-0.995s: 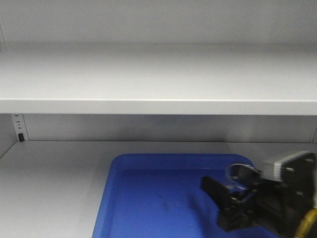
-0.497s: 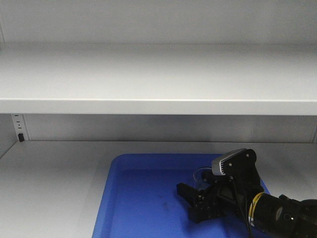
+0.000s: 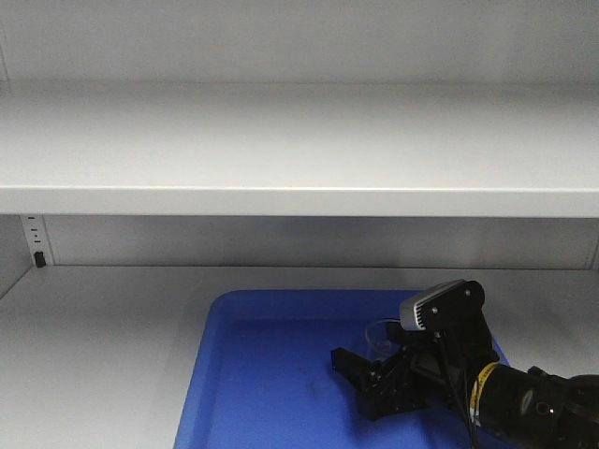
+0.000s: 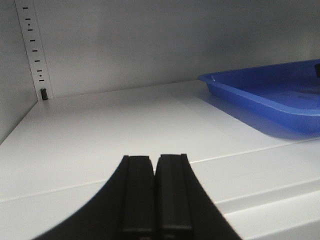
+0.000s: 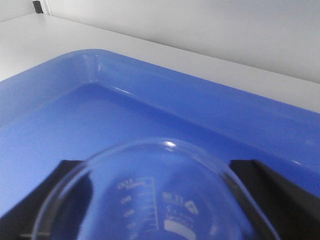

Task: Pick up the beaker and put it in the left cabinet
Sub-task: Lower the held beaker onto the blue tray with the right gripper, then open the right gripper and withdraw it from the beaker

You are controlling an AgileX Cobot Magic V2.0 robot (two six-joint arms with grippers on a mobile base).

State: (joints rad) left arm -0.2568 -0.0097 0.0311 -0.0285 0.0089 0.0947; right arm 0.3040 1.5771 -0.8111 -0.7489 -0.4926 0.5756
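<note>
The clear glass beaker [image 3: 379,334] stands between the fingers of my right gripper [image 3: 367,354], low over the blue tray [image 3: 262,374] on the left cabinet's lower shelf [image 3: 94,346]. In the right wrist view the beaker [image 5: 165,200] fills the bottom with its white printed marks showing. A black fingertip [image 5: 65,172] sits at each side of its rim, and the right gripper [image 5: 155,172] is shut on it. Whether its base touches the tray is hidden. My left gripper [image 4: 155,160] is shut on nothing, over the bare shelf left of the tray [image 4: 250,95].
An upper shelf [image 3: 281,201] runs across just above the working space. A peg-hole strip with a black clip [image 3: 37,245] is on the left back wall. The tray's raised rim [image 5: 150,85] curves ahead of the beaker.
From a second ago the right gripper has carried the beaker leftward and deeper over the tray. In the last half second it has only settled slightly lower.
</note>
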